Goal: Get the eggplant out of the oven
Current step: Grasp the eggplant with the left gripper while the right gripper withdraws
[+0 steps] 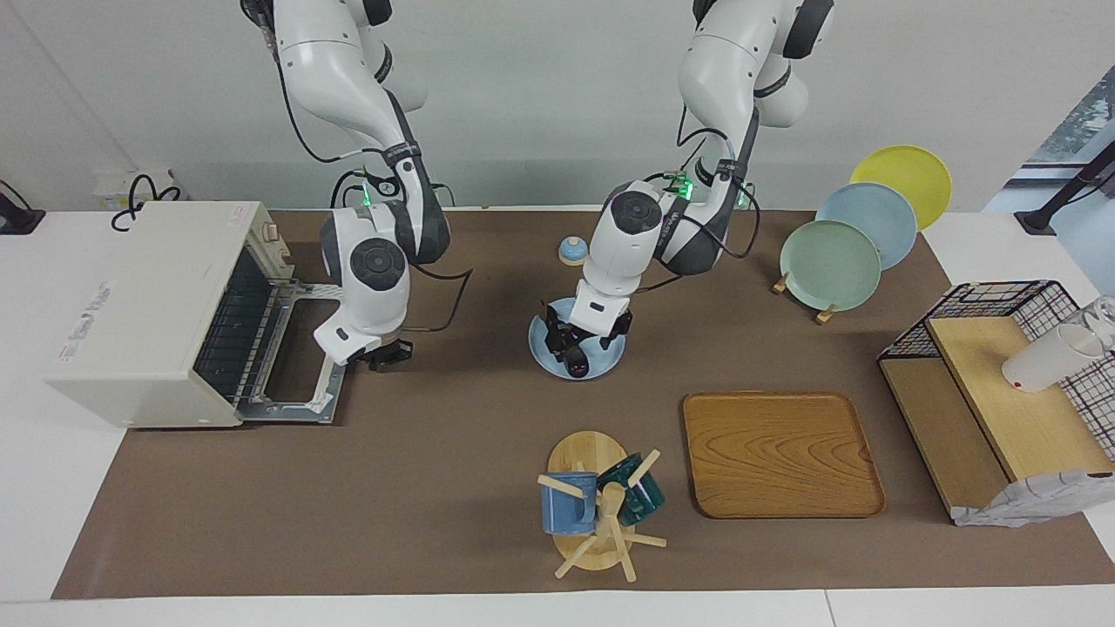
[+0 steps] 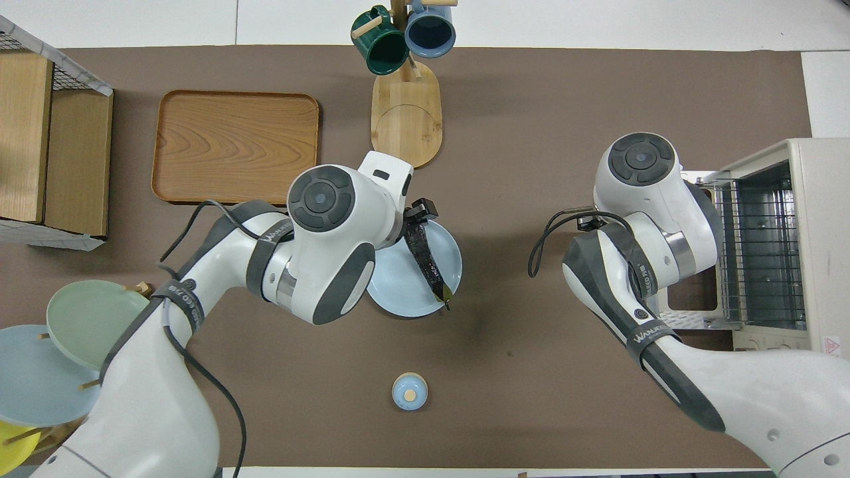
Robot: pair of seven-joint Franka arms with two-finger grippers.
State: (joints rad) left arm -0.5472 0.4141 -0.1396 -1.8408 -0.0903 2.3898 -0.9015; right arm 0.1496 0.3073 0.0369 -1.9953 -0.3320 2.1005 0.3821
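The off-white oven (image 1: pixel 148 313) stands at the right arm's end of the table with its door (image 1: pixel 296 405) dropped open and its wire rack bare; it also shows in the overhead view (image 2: pixel 807 199). The dark purple eggplant (image 2: pixel 425 255) lies slanted over a light blue plate (image 2: pixel 398 292) at mid-table, its stem pointing toward the robots. My left gripper (image 1: pixel 577 355) is low over that plate (image 1: pixel 544 353) and open around the eggplant's (image 1: pixel 577 369) end farther from the robots. My right gripper (image 1: pixel 383 353) hangs beside the open door's edge, holding nothing I can see.
A wooden tray (image 1: pixel 780 453) and a mug tree (image 1: pixel 601 509) with a blue and a green mug lie farther from the robots than the plate. A small blue knobbed lid (image 1: pixel 572 252) sits nearer. A plate rack (image 1: pixel 858 235) and a wire shelf (image 1: pixel 1002 383) stand at the left arm's end.
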